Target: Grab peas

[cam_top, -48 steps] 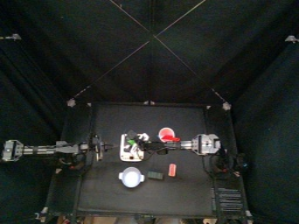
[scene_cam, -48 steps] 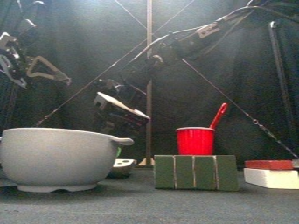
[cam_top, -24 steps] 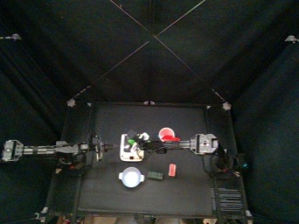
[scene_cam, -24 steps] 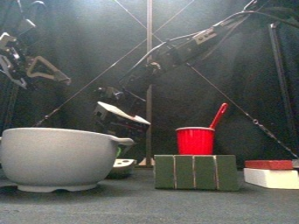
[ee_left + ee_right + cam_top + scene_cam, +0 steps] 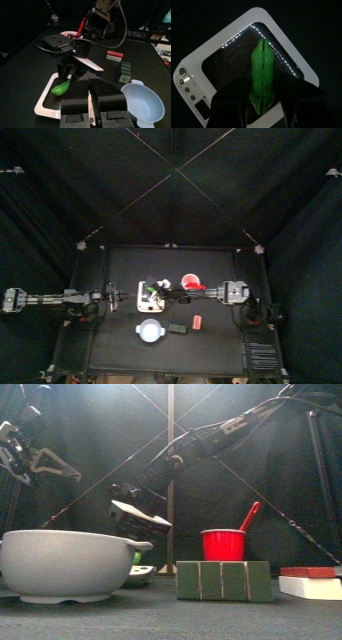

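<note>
On the white board [image 5: 45, 104] at mid-bench, left of the red cup [image 5: 193, 281]: pea pod [image 5: 261, 75], lying on the board's dark round plate.

Key relation: pod directly between the jaws of the right hand [image 5: 261, 107]. Long axis running straight out from the wrist, in line with the hand's own axis, far tip pointing away. Near end buried between the jaws, so no sideways offset left to correct. Right arm reaching across the middle from its side. Seen from the left wrist, that hand pointing steeply down onto the pod.

Right hand: jaws drawn in against both sides of the pod's near end, apparently pinching it. Firmness of grip not readable. Pod low against the board; lifted clear or resting, cannot tell.

Left hand [image 5: 90, 97]: jaws pressed together, holding nothing, hovering just short of the board's near edge, pointed at the pod. Farther from the pod than the right hand.

Judgement: grasp at or near closure; next call a straight upward lift. Risk: smooth, narrow pod slipping out lengthwise if held only at its end.
</note>
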